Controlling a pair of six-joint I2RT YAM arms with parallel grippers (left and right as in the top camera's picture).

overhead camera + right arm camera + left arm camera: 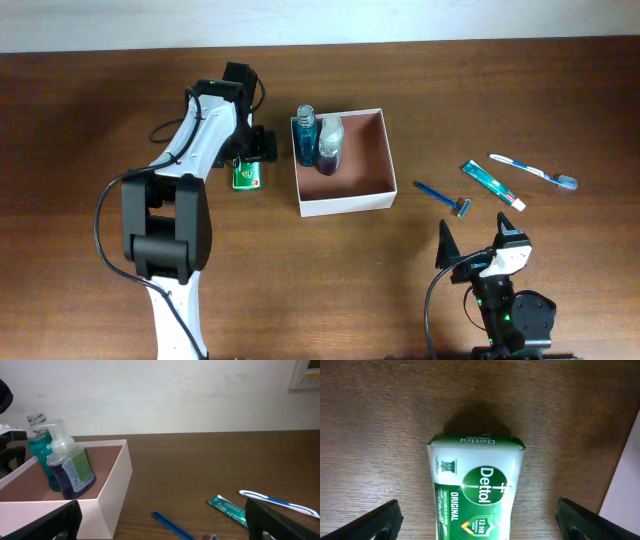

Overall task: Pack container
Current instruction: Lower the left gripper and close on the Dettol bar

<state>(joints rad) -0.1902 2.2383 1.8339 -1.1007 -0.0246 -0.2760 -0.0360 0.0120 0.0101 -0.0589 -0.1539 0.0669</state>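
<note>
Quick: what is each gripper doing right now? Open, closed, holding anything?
Left gripper: jaws open, Dettol soap bar in line between them, not gripped.
Right gripper: jaws open, holding nothing.

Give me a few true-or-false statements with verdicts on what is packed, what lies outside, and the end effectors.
1. A teal bottle and a pump bottle stand inside the container. True.
2. The Dettol soap lies in the container. False: it is on the table left of it, straddled by the open left end effector.
3. The razor, toothpaste tube and toothbrush lie right of the container. True.
4. The right end effector grips the razor. False: it is open and empty, apart from it.
</note>
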